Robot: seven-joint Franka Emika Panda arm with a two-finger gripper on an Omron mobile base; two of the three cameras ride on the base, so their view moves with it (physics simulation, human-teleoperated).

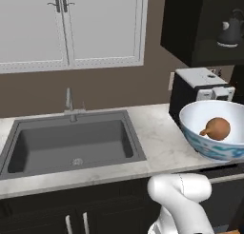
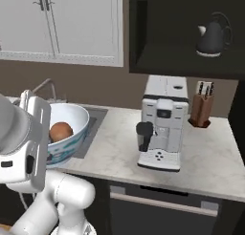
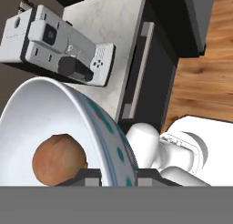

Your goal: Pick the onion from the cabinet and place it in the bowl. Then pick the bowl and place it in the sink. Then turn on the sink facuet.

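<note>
The bowl [image 3: 41, 114], white inside with a pale blue pattern outside, is held by its rim in my gripper [image 3: 113, 173], which is shut on it with one finger inside and one outside. The orange-brown onion [image 3: 59, 159] lies inside it. In the left base view the bowl [image 1: 209, 150] with the onion [image 1: 217, 128] hangs over the counter's front edge, right of the sink [image 1: 71, 142]. The right base view has the bowl [image 2: 72, 117] and onion [image 2: 61, 132] partly behind my white hand. The grey sink faucet [image 1: 69, 102] stands behind the basin.
A coffee machine [image 1: 200, 92] stands on the counter just behind the bowl. A dark kettle [image 2: 213, 38] sits in the open upper cabinet, and a knife block [image 2: 201, 107] stands at the counter's far right. White cabinet doors [image 1: 71, 24] above the sink are shut.
</note>
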